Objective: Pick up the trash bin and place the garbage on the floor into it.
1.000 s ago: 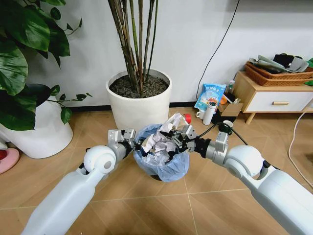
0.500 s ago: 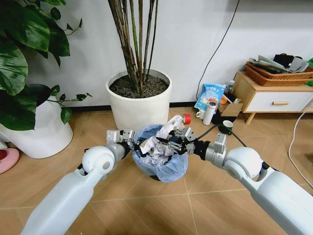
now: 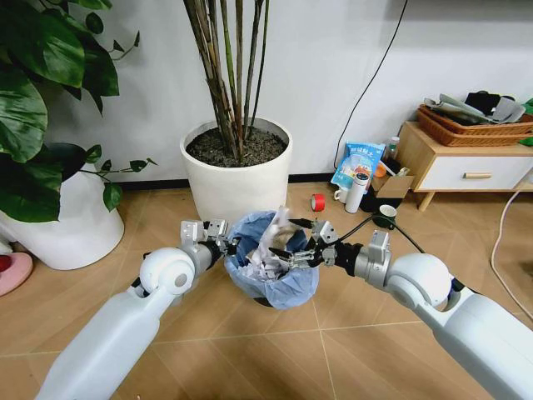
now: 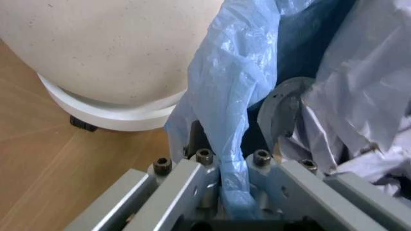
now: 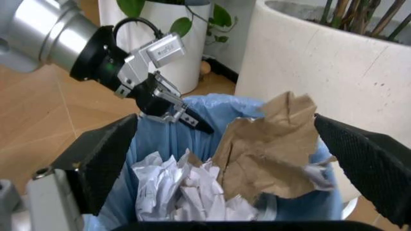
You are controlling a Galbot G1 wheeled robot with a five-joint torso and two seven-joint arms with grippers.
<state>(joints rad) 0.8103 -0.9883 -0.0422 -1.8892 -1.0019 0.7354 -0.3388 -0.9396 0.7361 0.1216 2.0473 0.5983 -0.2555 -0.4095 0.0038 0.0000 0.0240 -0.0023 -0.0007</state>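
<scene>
The trash bin (image 3: 283,287), lined with a light-blue bag, hangs just above the floor between my arms. My left gripper (image 3: 226,244) is shut on its rim and bag edge; the left wrist view shows the blue plastic (image 4: 231,96) pinched between the fingers (image 4: 260,159). My right gripper (image 3: 296,254) is open over the bin's mouth. In the right wrist view its fingers (image 5: 103,163) stand wide apart around a crumpled brown paper (image 5: 270,144), which lies loose on white paper wads (image 5: 180,187) inside the bin (image 5: 167,139). The left gripper (image 5: 176,113) shows at the far rim.
A white planter (image 3: 237,171) with tall stems stands right behind the bin. A bigger leafy planter (image 3: 62,221) is at the left. A red tape roll (image 3: 318,202), a white bottle (image 3: 356,192), a blue snack bag (image 3: 358,165) and a wooden cabinet (image 3: 462,162) lie to the right.
My right gripper has opened and let go of the crumpled paper, which has sunk into the bin. With the paper lower, the red tape roll on the floor behind shows.
</scene>
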